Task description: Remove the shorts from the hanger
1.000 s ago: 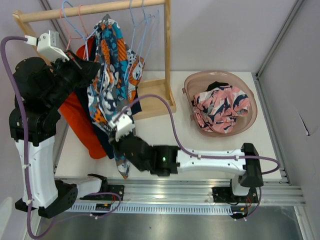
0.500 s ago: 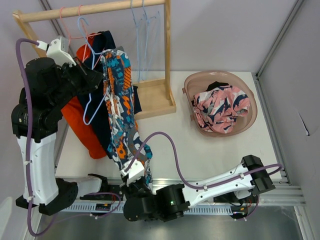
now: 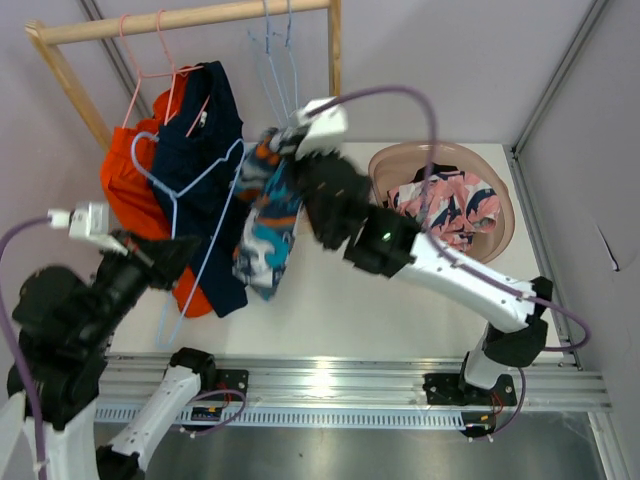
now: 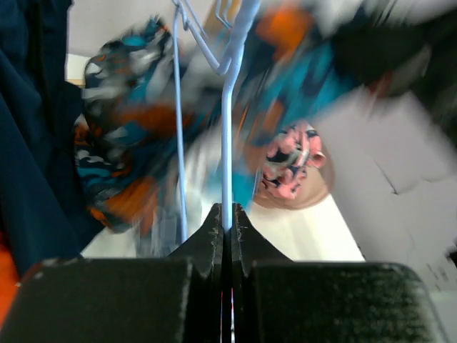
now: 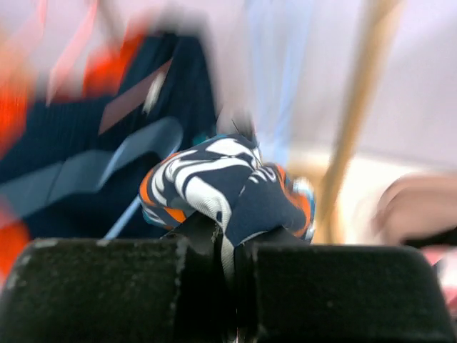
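Note:
My right gripper [image 3: 283,150] is shut on the teal-orange-white shorts [image 3: 265,228], which hang from it in front of the rack; the bunched cloth shows between its fingers in the right wrist view [image 5: 228,182]. My left gripper [image 3: 186,252] is shut on the wire of a light blue hanger [image 4: 227,128], which leans bare across the navy shorts [image 3: 205,140]. The navy and the orange shorts [image 3: 125,180] hang on the rack. The pink floral shorts [image 3: 445,212] lie over the black shorts [image 3: 430,172] in the basket [image 3: 505,235].
The wooden rack [image 3: 180,20] stands at the back left, its post [image 3: 335,60] and base next to the basket. Empty blue hangers [image 3: 272,45] and a pink hanger [image 3: 150,72] hang from its rail. A wall runs along the right.
My right arm swung from the near edge up towards the rack with the printed shorts, which have come off the blue hanger. My left arm dropped a little and pulled the hanger towards the near edge.

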You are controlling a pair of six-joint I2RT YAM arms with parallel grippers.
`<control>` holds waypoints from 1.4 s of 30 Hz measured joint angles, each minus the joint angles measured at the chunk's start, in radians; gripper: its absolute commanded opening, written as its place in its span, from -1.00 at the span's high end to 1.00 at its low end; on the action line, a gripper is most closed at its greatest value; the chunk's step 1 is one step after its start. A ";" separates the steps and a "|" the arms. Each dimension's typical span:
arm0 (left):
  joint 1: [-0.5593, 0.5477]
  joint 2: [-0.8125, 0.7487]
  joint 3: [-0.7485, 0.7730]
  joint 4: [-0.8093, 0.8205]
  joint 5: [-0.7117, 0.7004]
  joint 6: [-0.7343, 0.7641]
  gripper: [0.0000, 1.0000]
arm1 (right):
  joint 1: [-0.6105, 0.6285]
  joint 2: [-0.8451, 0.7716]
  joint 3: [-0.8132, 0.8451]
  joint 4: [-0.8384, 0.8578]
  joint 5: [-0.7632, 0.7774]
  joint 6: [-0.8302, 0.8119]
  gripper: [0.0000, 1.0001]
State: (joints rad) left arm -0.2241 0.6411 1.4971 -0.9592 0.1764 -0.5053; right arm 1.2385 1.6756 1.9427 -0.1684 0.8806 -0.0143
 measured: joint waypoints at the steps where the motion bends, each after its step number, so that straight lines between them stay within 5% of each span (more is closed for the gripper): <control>1: -0.003 -0.053 -0.032 0.007 0.010 -0.008 1.00 | -0.042 -0.006 0.056 0.010 -0.011 -0.031 1.00; 11: -0.066 -0.162 -0.064 -0.023 -0.014 -0.019 1.00 | -0.404 -0.120 0.312 0.017 -0.126 -0.131 1.00; 25: -0.069 -0.163 -0.146 -0.006 -0.029 -0.018 1.00 | -0.909 -0.088 0.207 -0.048 -0.360 0.021 1.00; 29: -0.069 -0.163 -0.155 0.009 -0.041 -0.018 1.00 | -0.974 -0.145 -0.036 0.010 -0.405 0.096 1.00; 37: -0.069 -0.127 -0.160 0.038 -0.058 -0.016 1.00 | -0.982 -0.388 -0.857 0.217 -0.484 0.387 1.00; 42: -0.069 -0.066 -0.146 0.052 -0.069 -0.012 1.00 | -0.966 -0.363 -1.234 0.308 -0.548 0.616 1.00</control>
State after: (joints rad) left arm -0.2928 0.5747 1.3506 -0.9073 0.1078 -0.5171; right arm 0.2726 1.3125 0.7086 0.1398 0.3328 0.6018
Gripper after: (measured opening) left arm 0.028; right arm 0.020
